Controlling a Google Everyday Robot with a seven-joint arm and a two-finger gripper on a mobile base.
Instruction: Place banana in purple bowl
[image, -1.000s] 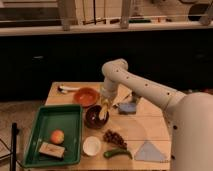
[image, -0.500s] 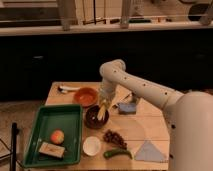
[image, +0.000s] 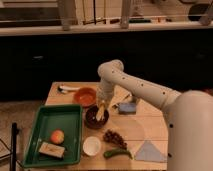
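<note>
The purple bowl (image: 91, 119) stands dark near the middle of the wooden table (image: 150, 127), just below the orange bowl (image: 85, 96). My gripper (image: 102, 103) hangs straight over the purple bowl, reaching in from the right. It is shut on the pale-yellow banana (image: 101, 113). The banana hangs nearly upright with its lower end inside the bowl.
A green tray (image: 60, 117) at the left holds an orange fruit (image: 57, 136) and a brown packet (image: 51, 149). In front lie a small white bowl (image: 92, 145), dark grapes (image: 114, 136), a green vegetable (image: 117, 152) and a grey cloth (image: 150, 150). A blue sponge (image: 126, 107) is at the right.
My gripper has shifted slightly left with the banana, and its lower end still reaches into the purple bowl.
</note>
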